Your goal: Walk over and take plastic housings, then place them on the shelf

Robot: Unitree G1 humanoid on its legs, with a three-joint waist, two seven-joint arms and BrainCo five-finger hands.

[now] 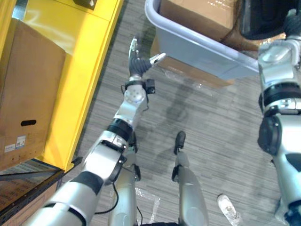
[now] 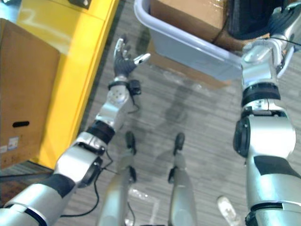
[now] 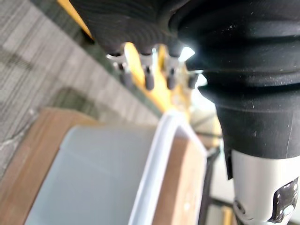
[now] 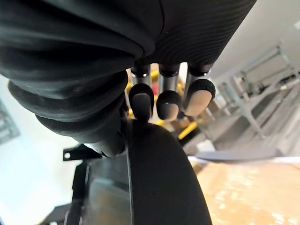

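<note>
**Robot hands at the grey bin: right on a housing, left free**

My right robot hand is at the far right end of the grey bin, against a black plastic housing that stands in the bin. In the right wrist view my fingers are curled over the housing's curved rim, dark tips bearing on it, so this robot hand has hold of the housing. The thumb is hidden.

My left robot hand is raised just beside the bin's near left corner, above the floor. Its fingers are straight and spread, the thumb points toward the bin wall, and it holds nothing and touches nothing.

Inside the bin, left of the housing, lies a cardboard box. Flat cardboard shows beneath the bin's near wall.

Left of the bin, across a strip of floor, stands the yellow shelf. It carries a brown carton.
</note>
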